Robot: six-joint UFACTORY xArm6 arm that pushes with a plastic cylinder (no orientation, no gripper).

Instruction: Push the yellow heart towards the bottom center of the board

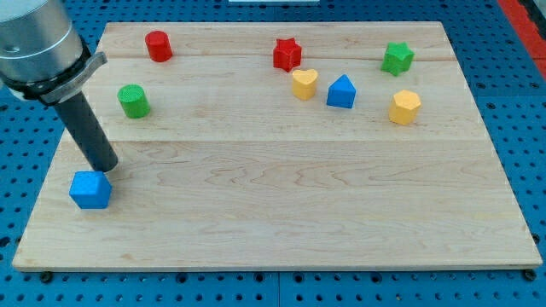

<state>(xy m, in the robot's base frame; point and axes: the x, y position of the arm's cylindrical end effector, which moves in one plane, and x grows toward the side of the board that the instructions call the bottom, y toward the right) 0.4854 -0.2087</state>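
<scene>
The yellow heart (304,83) lies in the upper middle of the wooden board (281,213), just below the red star (287,54) and left of the blue triangular block (341,92). My tip (106,168) rests on the board near its left edge, just above the blue cube (90,189) and far to the left of the yellow heart. The dark rod runs up to the view's top left corner.
A red cylinder (158,45) stands at the top left and a green cylinder (133,101) below it. A green star (397,58) and a yellow hexagonal block (405,107) sit at the upper right. Blue perforated table surrounds the board.
</scene>
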